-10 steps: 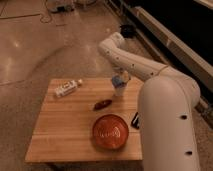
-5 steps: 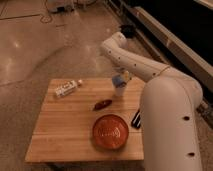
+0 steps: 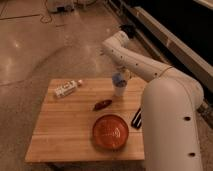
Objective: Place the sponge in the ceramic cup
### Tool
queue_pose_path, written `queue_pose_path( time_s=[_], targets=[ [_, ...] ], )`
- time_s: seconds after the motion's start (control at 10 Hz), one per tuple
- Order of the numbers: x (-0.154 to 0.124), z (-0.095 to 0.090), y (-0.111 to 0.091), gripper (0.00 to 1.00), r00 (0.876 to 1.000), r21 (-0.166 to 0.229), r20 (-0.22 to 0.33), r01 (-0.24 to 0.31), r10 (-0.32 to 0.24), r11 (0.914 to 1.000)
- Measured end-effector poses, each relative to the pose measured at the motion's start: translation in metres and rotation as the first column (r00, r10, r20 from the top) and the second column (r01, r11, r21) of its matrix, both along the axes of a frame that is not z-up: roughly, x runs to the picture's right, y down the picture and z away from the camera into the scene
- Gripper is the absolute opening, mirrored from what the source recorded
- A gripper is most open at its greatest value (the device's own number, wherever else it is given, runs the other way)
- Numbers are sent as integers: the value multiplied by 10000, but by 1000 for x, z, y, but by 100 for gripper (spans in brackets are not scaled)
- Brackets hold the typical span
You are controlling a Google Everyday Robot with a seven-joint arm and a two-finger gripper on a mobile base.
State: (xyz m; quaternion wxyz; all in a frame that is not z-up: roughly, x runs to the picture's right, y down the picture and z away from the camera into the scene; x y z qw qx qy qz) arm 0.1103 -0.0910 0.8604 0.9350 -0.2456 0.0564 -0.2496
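Observation:
The blue sponge (image 3: 118, 79) sits at the tip of my gripper (image 3: 120, 76), just above the rim of the small white ceramic cup (image 3: 120, 90). The cup stands upright near the far right edge of the wooden table (image 3: 70, 125). My gripper is shut on the sponge and comes down onto it from the white arm, which bends at its elbow (image 3: 113, 47) behind the table. The sponge's lower part meets the cup's mouth; whether it reaches inside is not visible.
A white labelled bottle (image 3: 67, 88) lies at the table's far left. A small dark red object (image 3: 102, 104) lies left of the cup. An orange-red dish (image 3: 110, 131) sits front centre, a black object (image 3: 136, 119) beside my arm's body (image 3: 172, 125).

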Motion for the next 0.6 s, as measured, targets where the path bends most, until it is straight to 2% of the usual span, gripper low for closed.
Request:
queue_pose_path(
  time_s=[0.3,0.5,0.6],
  targets=[
    [-4,2,-2,80,9996,-35,277,70,-69,10000],
    [-3,-11,-13,79,9971,-12,756,-15,16,10000],
    [-5,-17,-17,75,9968,-44,795,-72,76,10000]
  ],
)
